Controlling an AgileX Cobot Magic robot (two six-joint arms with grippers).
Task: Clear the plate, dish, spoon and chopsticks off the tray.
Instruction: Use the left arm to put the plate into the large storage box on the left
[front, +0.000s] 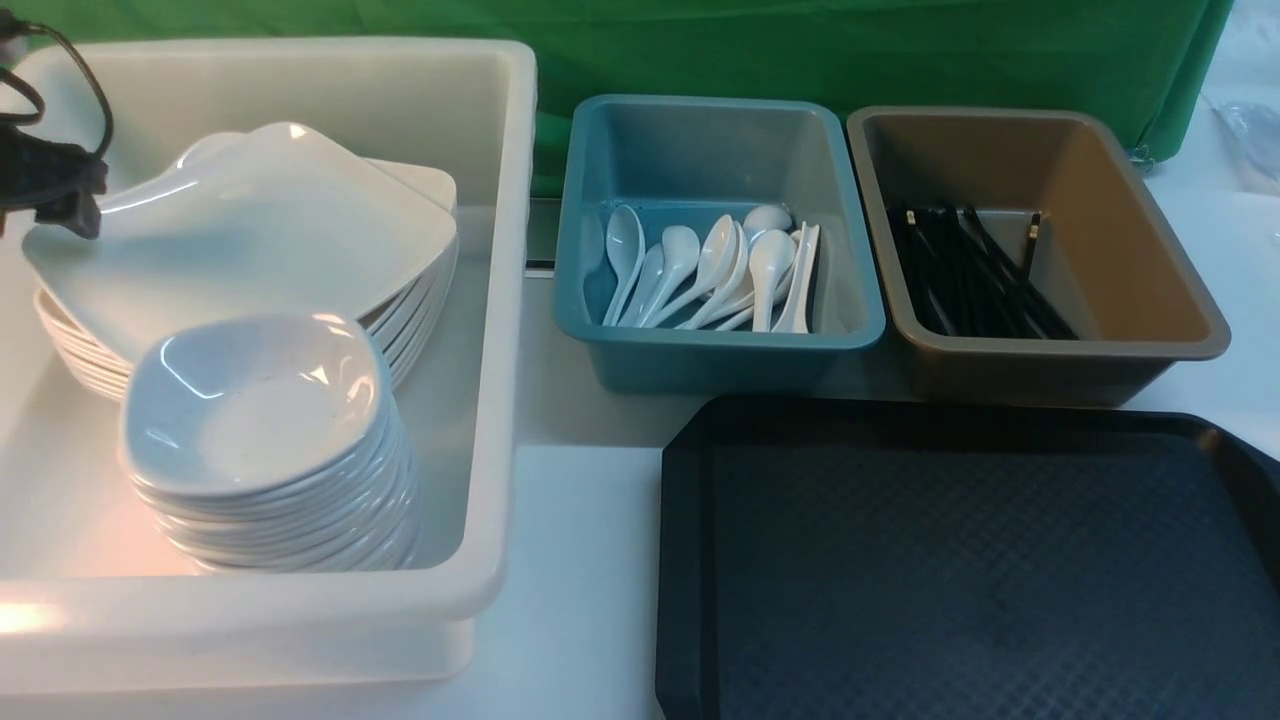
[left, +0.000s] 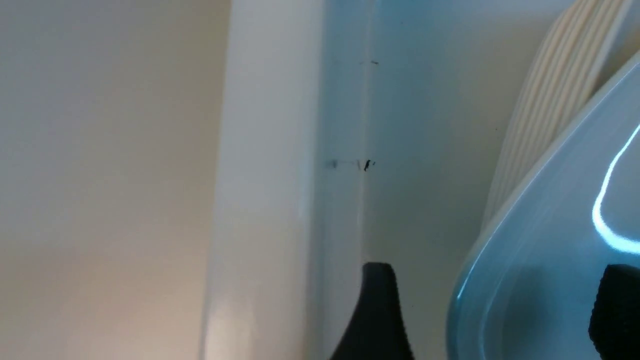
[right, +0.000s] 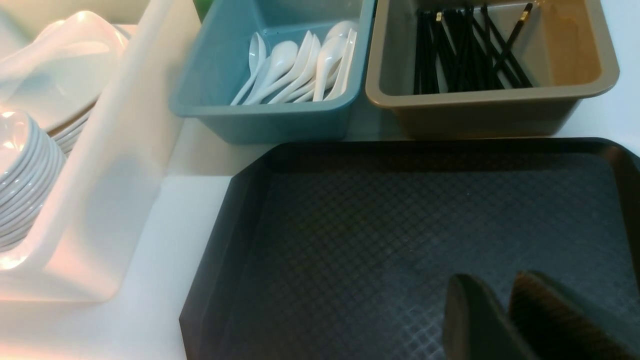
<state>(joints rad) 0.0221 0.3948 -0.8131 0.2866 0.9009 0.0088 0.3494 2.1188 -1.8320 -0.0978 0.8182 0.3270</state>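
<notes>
The left claw (front: 62, 205) grips the plate (front: 250, 235) by its edge above the stack (front: 405, 320); it should lower level before releasing, while the right claw (right: 505, 310), nearly closed and empty, hangs over the bare tray (right: 400, 240).

The large glossy white squarish plate (front: 250, 225) with rounded corners and upcurved edges lies tilted on top of a stack of like plates inside a white tub, its left edge raised. The short glossy white ceramic spoons (front: 715, 270) lie heaped in a blue tub, bowls mostly toward the back. The long thin black chopsticks (front: 975, 270) with pale metallic end caps lie bundled in a brown tub, one stick leaning apart. The large black plastic rectangular tray (front: 690, 560), with cut corners, raised rim and diamond-textured floor, sits flat on the table.
</notes>
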